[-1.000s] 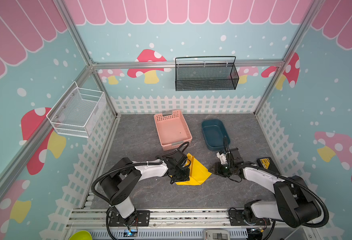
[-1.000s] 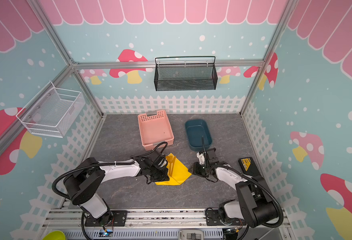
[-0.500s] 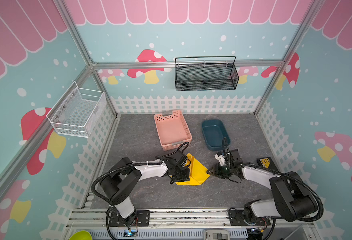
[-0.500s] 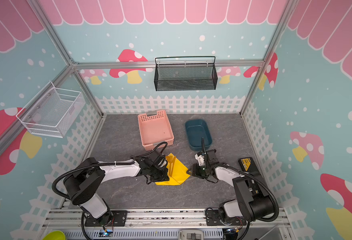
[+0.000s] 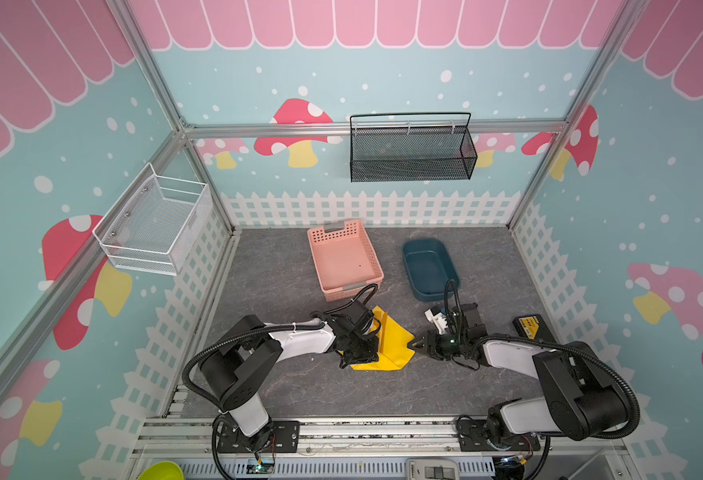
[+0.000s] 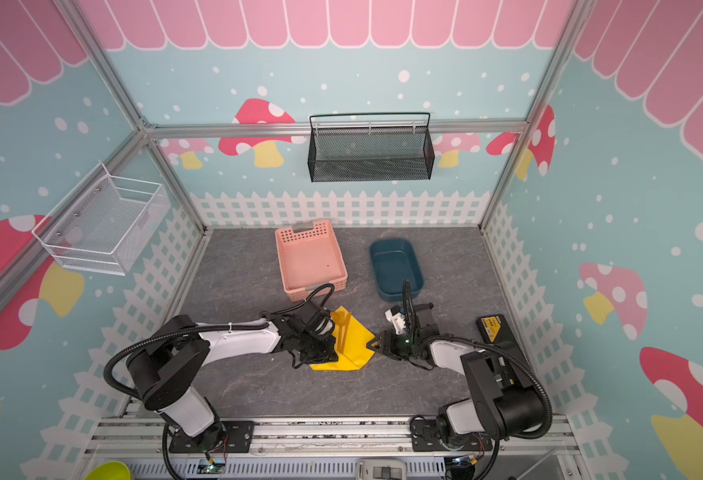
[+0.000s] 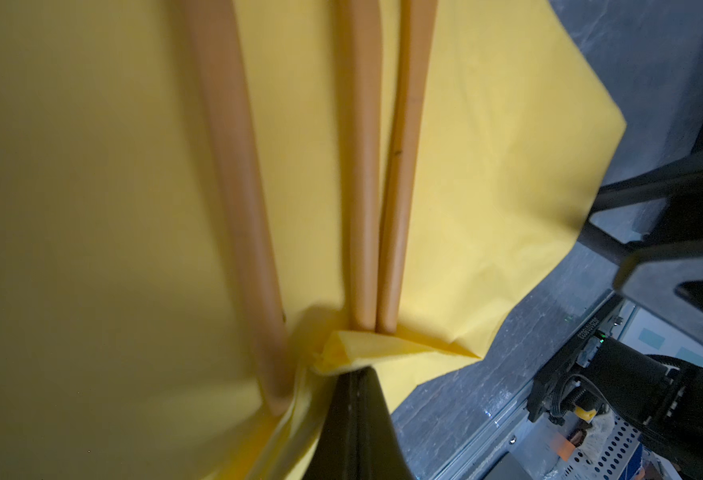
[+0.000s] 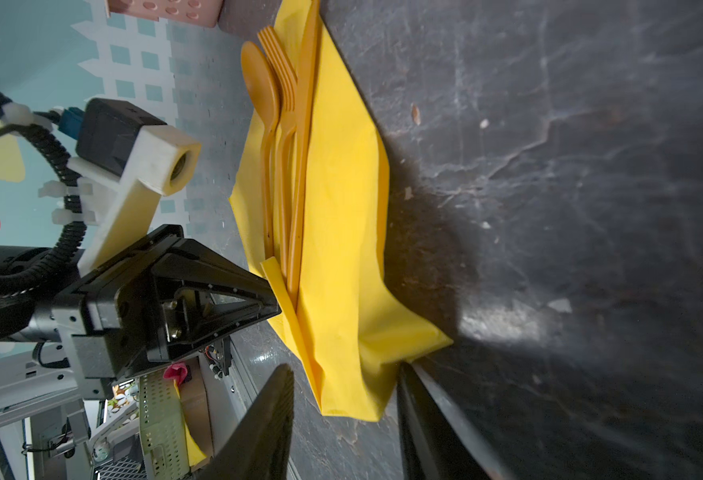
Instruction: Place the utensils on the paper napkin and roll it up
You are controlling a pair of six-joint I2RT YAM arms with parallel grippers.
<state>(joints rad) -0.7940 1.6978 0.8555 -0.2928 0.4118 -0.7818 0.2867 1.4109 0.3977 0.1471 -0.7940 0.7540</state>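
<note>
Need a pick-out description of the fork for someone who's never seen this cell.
On the grey table, just in front of the pink perforated plastic basket, sits a bright yellow paper napkin. Three slim orange-tan utensils lie side by side on it; the fork is the middle one, tined, between round-bowled spoon and straight knife.

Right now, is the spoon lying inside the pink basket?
No, the spoon lies on the yellow napkin beside the fork, outside the pink basket.
</note>
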